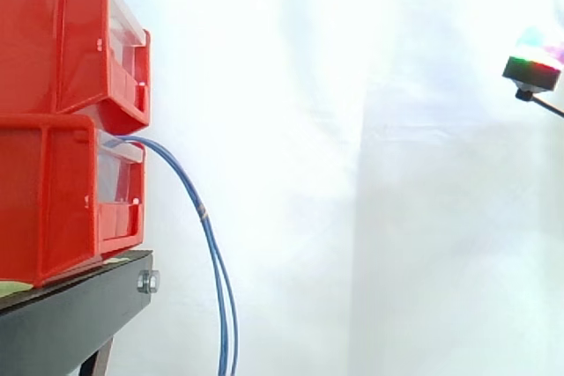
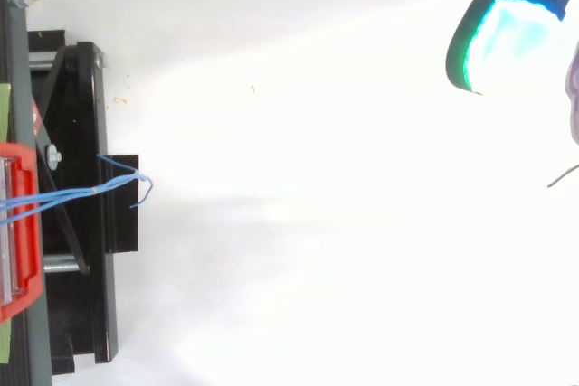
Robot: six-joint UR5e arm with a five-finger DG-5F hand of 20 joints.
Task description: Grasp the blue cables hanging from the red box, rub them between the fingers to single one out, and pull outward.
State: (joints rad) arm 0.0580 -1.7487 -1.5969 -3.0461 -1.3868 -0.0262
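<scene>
Hand (image 1: pixel 532 66) is seen at far right, well apart from the work; whether it is open or closed cannot be told. Blue cables (image 1: pixel 202 210) are hung from the lower red box (image 1: pixel 62 200) and arc down past the black stand (image 1: pixel 70 314). A level approach is advised, aimed at the free stretch below the arc, with both strands taken together.

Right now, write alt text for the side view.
Blue cables arc out of the lower red bin on a black stand at left and hang free. The hand is at the upper right edge, well apart from them.
</scene>
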